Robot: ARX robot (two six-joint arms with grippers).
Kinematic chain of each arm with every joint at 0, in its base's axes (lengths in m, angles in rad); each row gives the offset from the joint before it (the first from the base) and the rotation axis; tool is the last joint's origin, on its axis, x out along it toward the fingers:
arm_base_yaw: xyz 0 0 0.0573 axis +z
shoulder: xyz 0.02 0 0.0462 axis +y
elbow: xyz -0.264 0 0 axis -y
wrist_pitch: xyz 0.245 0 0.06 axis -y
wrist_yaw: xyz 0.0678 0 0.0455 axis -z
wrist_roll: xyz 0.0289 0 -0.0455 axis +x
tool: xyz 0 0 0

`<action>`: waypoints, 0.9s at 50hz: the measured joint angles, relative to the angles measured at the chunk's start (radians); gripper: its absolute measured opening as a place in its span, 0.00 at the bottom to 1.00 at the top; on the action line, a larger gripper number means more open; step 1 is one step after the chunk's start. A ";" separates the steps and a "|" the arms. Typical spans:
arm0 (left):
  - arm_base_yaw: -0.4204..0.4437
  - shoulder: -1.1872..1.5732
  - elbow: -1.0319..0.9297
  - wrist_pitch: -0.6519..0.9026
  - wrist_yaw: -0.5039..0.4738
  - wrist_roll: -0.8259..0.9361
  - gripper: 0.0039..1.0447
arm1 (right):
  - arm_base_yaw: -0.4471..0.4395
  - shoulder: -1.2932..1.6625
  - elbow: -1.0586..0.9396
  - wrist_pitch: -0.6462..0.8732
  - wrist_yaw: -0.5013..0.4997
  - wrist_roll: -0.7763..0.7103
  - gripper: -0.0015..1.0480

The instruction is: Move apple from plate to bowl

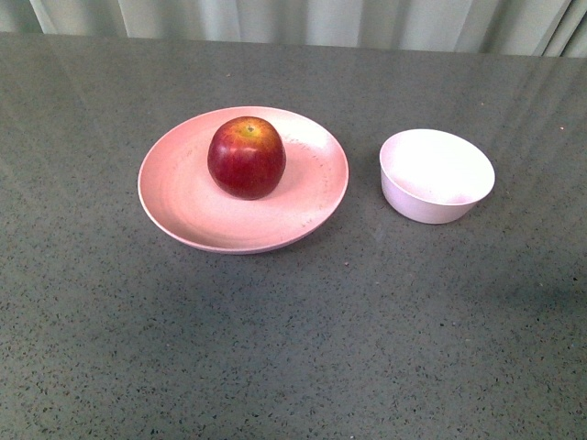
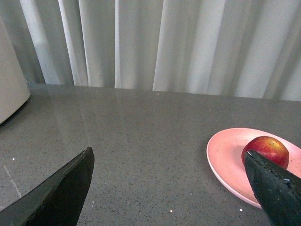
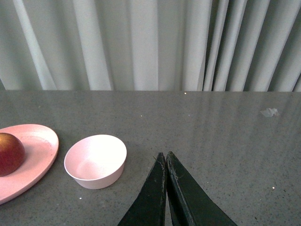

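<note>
While apple [image 1: 246, 158] sits on plate [image 1: 183, 206] beside bowl [image 1: 426, 209], left tool [image 2: 169, 151] gapes, right tool [image 3: 164, 155] pinched.

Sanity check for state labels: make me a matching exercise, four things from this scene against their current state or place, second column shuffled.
Column one:
1. apple
2. bowl
3. left end effector
4. right end effector

Column two:
A. shut, holding nothing
B. sitting on the plate
C. open, fingers wide apart
D. empty, beside the plate

Pairs: 1-B; 2-D; 3-C; 4-A
</note>
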 joint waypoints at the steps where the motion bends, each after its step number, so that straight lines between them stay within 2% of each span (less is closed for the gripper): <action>1: 0.000 0.000 0.000 0.000 0.000 0.000 0.92 | 0.000 -0.006 0.000 -0.006 0.000 0.000 0.02; 15: 0.000 0.000 0.000 0.000 0.000 0.000 0.92 | 0.000 -0.089 0.000 -0.090 0.000 0.000 0.02; 19: 0.000 0.000 0.000 0.000 0.000 0.000 0.92 | 0.000 -0.217 0.000 -0.245 0.002 -0.001 0.02; 35: 0.000 0.000 0.000 0.000 0.000 0.000 0.92 | 0.000 -0.253 0.000 -0.259 0.000 -0.001 0.02; 37: 0.000 0.000 0.000 0.000 0.000 0.000 0.92 | 0.000 -0.253 0.000 -0.259 0.000 -0.002 0.05; 40: 0.000 0.000 0.000 0.000 0.000 0.000 0.92 | 0.000 -0.253 0.000 -0.259 0.000 -0.002 0.17; 45: 0.000 0.000 0.000 0.000 0.000 0.000 0.92 | 0.000 -0.253 0.000 -0.259 0.000 -0.002 0.31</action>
